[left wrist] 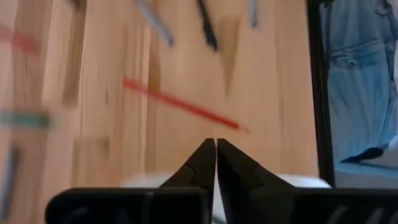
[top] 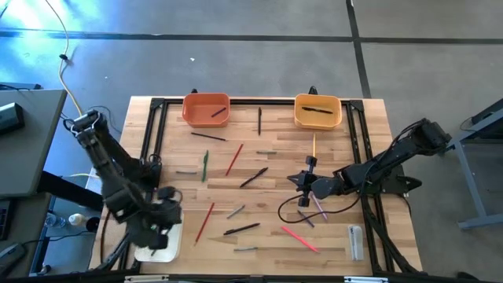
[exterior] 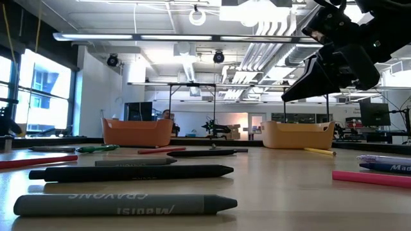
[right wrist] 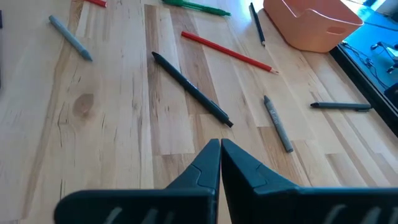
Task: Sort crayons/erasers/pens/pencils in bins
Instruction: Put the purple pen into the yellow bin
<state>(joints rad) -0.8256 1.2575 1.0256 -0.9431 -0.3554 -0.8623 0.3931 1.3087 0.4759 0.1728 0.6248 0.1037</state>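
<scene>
Pens, pencils and crayons lie scattered flat on the wooden table (top: 338, 157). The orange bin (top: 206, 109) and the yellow-orange bin (top: 317, 111) stand at the far edge, each with a dark pen inside. The white bin (top: 162, 251) sits at the near left corner, partly hidden under my left gripper (top: 163, 224) (left wrist: 216, 147), which is shut and empty. My right gripper (top: 301, 182) (right wrist: 220, 147) hovers right of centre, shut and empty. Just ahead of it lies a black pen (right wrist: 193, 91) (top: 253, 178). A red pencil (left wrist: 180, 103) (top: 205, 221) lies beyond the left gripper.
Other loose pieces: a red pencil (top: 234, 159), a green pencil (top: 204, 165), a yellow pencil (top: 313, 145), a pink stick (top: 300, 239), a black pen (top: 241, 229), grey crayons (top: 236, 211). A small clear block (top: 356, 240) lies near the right edge. A black frame (top: 259, 101) borders the table.
</scene>
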